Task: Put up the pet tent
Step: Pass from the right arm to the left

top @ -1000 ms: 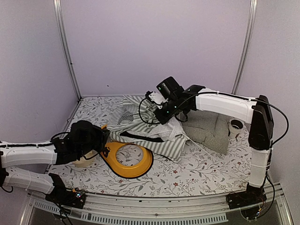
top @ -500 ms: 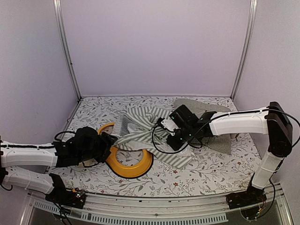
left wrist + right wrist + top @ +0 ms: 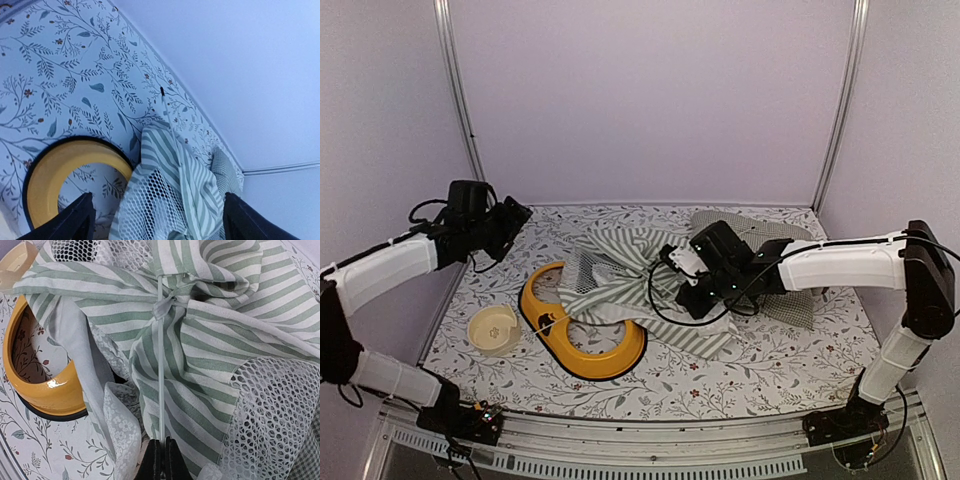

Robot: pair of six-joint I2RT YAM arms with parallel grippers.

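The pet tent [image 3: 620, 275] lies collapsed in the middle of the table, a heap of green-and-white striped fabric and white mesh, partly over a yellow ring. My right gripper [image 3: 678, 270] rests on its right side. In the right wrist view that gripper [image 3: 161, 442] is shut on a thin white pole [image 3: 160, 365] running up across the stripes [image 3: 210, 340]. My left gripper [image 3: 510, 215] hangs raised at the back left, away from the tent. Its view shows it [image 3: 157, 220] open and empty, high above the fabric [image 3: 170, 185] and a pole end [image 3: 167, 112].
A yellow ring-shaped tray [image 3: 590, 345] lies front centre, half under the tent. A cream bowl [image 3: 492, 328] sits to its left. The green-checked cushion [image 3: 745, 228] lies behind the right arm. Walls close the back and both sides.
My left gripper opened, let go and rose from beside the bowl to the back left. The right arm brought the tent down and forward, then held still.
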